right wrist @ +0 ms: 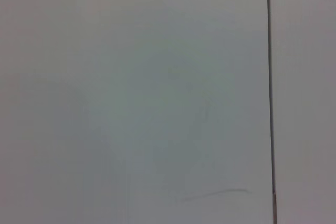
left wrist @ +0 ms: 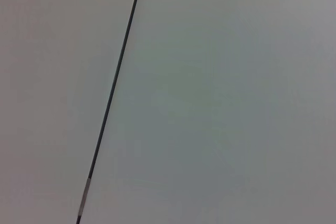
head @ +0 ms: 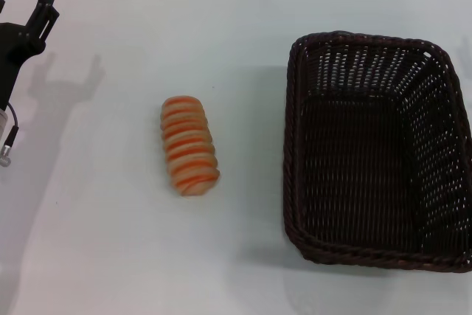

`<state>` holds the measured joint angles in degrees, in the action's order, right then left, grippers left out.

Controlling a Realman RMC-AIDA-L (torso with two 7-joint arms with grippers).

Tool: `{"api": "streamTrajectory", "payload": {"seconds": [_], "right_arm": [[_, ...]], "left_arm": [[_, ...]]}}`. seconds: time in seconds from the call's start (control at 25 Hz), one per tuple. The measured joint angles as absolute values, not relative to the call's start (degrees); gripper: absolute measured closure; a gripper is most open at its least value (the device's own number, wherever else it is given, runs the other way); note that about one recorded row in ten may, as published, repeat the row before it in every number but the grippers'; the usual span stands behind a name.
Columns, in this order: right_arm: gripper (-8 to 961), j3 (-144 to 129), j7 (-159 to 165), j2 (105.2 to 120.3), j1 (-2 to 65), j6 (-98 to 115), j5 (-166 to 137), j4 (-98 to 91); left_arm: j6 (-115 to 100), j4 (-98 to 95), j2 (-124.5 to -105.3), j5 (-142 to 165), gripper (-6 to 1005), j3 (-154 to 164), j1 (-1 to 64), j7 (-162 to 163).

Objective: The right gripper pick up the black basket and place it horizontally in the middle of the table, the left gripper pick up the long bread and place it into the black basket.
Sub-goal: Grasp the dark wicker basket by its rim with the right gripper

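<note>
The black basket (head: 289,145) stands upright and empty on the right side of the white table (head: 110,256), its long side running front to back. The long bread (head: 189,145), orange and cream striped, lies on the table left of the basket, well apart from it. My left gripper (head: 40,9) is at the far left back edge of the table, open and empty, far from the bread. My right gripper is out of view. Both wrist views show only a plain pale surface crossed by a dark seam (left wrist: 113,87) (right wrist: 270,87).
A cable with a small plug (head: 7,149) hangs at the left edge below my left arm. The basket's right rim reaches the right edge of the head view. Bare tabletop lies between the bread and the basket and along the front.
</note>
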<state>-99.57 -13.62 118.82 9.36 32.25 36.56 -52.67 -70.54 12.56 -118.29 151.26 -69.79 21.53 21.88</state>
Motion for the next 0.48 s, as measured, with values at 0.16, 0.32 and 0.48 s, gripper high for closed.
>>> {"api": "streamTrajectory", "payload": {"seconds": [0.16, 0.32, 0.48], "right_arm": [[135, -99.6, -13.6, 118.79, 8.7, 31.4, 36.5, -54.1], [135, -99.2, -13.6, 118.76, 7.2, 28.6, 34.9, -57.5], [135, -98.3, -13.6, 118.96, 5.4, 25.7, 33.0, -60.9]], "left_arm": [[-70.7, 12.6, -118.29, 151.3, 128, -69.8, 21.4, 21.9], [-70.8, 12.7, -118.29, 151.3, 129, -69.8, 21.3, 21.9], [-70.9, 12.7, -118.29, 151.3, 129, -69.8, 21.3, 21.9]]}}
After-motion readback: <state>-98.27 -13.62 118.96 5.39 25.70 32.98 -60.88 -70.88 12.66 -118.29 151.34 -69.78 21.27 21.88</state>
